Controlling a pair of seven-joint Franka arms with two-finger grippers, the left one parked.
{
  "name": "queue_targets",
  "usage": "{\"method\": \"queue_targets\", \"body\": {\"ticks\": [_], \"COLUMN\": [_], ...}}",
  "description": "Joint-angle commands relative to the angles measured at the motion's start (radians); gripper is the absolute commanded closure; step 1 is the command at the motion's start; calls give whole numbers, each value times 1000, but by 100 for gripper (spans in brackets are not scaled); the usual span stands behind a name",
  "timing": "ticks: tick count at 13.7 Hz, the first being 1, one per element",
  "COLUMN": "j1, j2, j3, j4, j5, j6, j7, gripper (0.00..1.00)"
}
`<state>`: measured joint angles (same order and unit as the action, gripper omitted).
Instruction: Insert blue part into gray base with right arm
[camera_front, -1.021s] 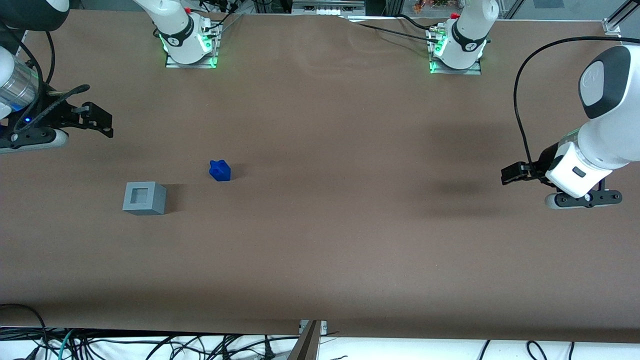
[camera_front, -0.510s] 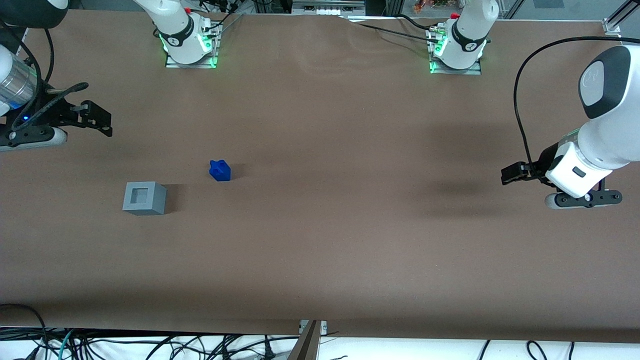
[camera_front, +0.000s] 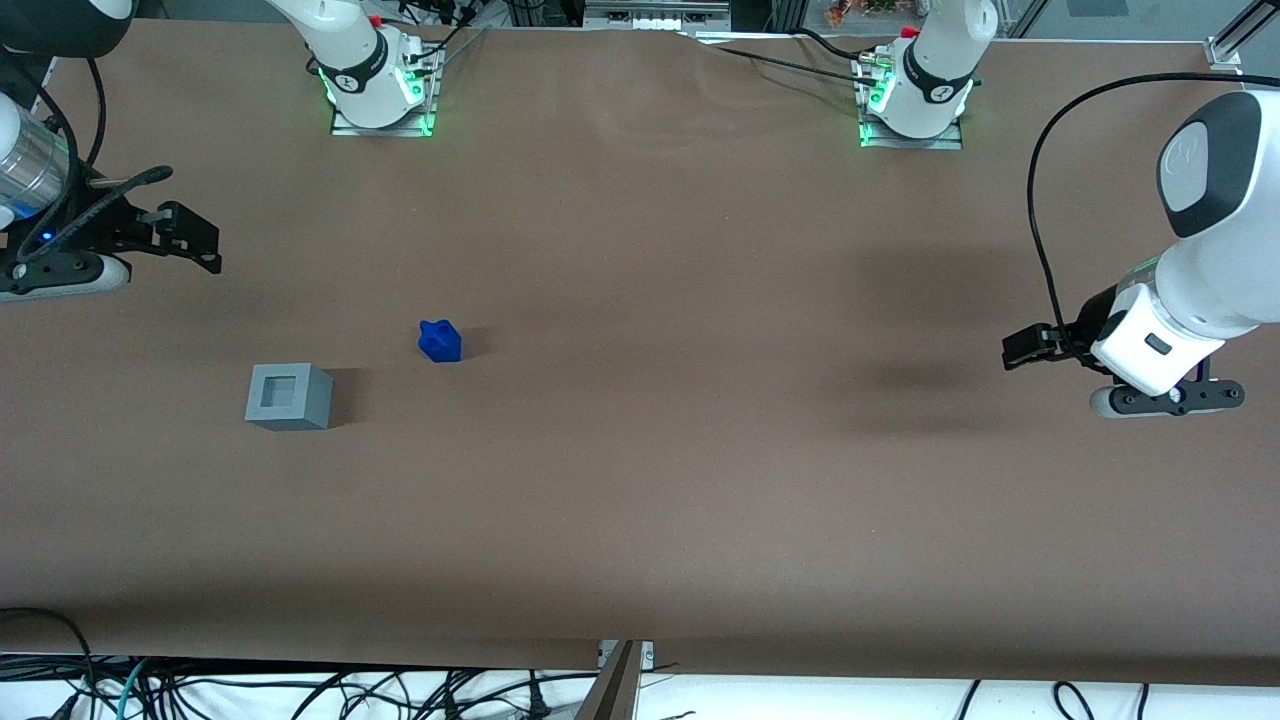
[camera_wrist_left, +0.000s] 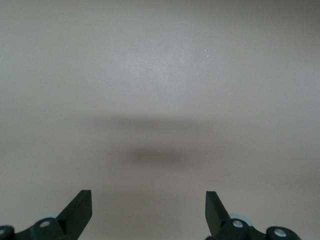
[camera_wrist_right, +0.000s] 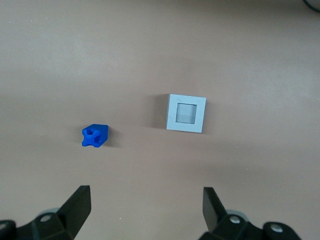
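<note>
The blue part (camera_front: 440, 341) stands on the brown table, its knob up. The gray base (camera_front: 287, 396) stands beside it, a little nearer the front camera, recess up and empty. My right gripper (camera_front: 205, 245) hangs above the table at the working arm's end, farther from the front camera than both pieces. The right wrist view looks down on the blue part (camera_wrist_right: 94, 135) and the gray base (camera_wrist_right: 186, 113), apart from each other. The gripper (camera_wrist_right: 146, 195) is open and empty, with bare table between its fingers.
Two arm bases with green lights (camera_front: 378, 88) (camera_front: 912, 100) stand at the table's edge farthest from the front camera. Cables (camera_front: 300, 690) hang below the edge nearest the camera. The brown table cover (camera_front: 650, 450) is wide and flat.
My right gripper has drifted slightly away from the front camera and toward its end of the table. The blue part and gray base have not moved.
</note>
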<state>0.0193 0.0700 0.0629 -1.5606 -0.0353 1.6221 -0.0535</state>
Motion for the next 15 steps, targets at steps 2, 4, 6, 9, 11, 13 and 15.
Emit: {"method": "queue_targets", "body": {"ticks": [2,4,6,9,11,13,15], "j1": [-7,-7,-9,-7,-6,-1,11], "j2": [-7,-7,-6,1,19,33,36], "j3": [6,8,5,6,8,18,20], "j4": [19,33,36,33,28,19,13], "j5": [-3,-14,-6,-8,-6,0,20], "j6": [-19,-21,-19,-21,-21,-21,-15], "j7": [0,-5,-8,4,-2,7,15], "gripper": [1,1,1,1,1,1,1]}}
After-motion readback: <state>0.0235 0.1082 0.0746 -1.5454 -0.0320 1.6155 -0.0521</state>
